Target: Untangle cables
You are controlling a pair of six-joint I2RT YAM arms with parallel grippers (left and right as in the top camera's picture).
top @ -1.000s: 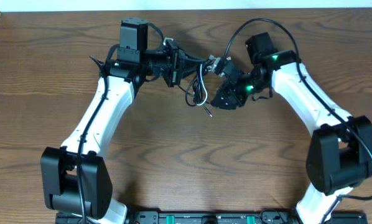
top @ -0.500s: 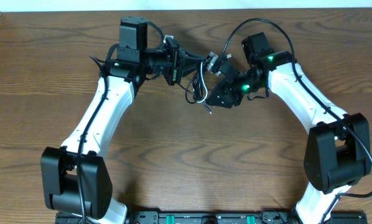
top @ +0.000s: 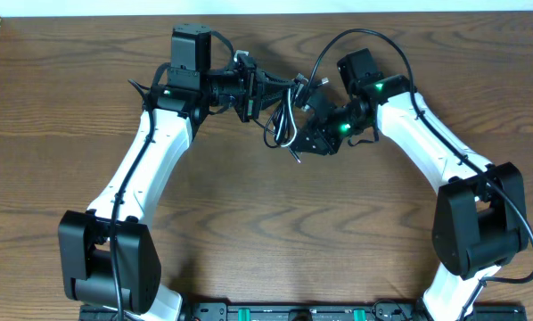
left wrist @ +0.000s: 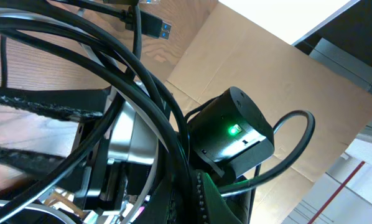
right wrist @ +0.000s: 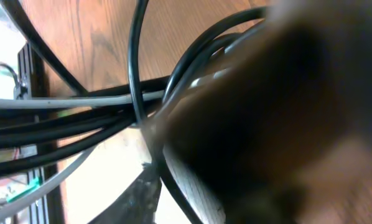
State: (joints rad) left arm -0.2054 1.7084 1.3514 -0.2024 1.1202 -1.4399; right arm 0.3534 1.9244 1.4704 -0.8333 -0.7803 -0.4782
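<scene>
A tangled bundle of thin black, white and grey cables (top: 284, 125) hangs in the air between my two grippers over the far middle of the wooden table (top: 266, 232). My left gripper (top: 271, 89) is shut on the bundle from the left. My right gripper (top: 307, 96) is closing on it from the right, by a small plug end (top: 302, 86). In the left wrist view black cables (left wrist: 111, 50) cross close over the jaws (left wrist: 186, 192), and a blue-tipped plug (left wrist: 156, 27) shows at the top. In the right wrist view the cables (right wrist: 80, 118) run past the blurred jaws (right wrist: 192, 186).
Both arms meet over the table's far middle, their wrists almost touching. The right arm's wrist with its green light (left wrist: 236, 134) shows in the middle of the left wrist view. A cardboard sheet (left wrist: 248, 56) stands beyond the table. The arm bases and a black rail (top: 275, 312) line the front edge.
My right gripper has moved a little left, closer to the left gripper. The hanging loops have shifted slightly left. The left arm has stayed put.
</scene>
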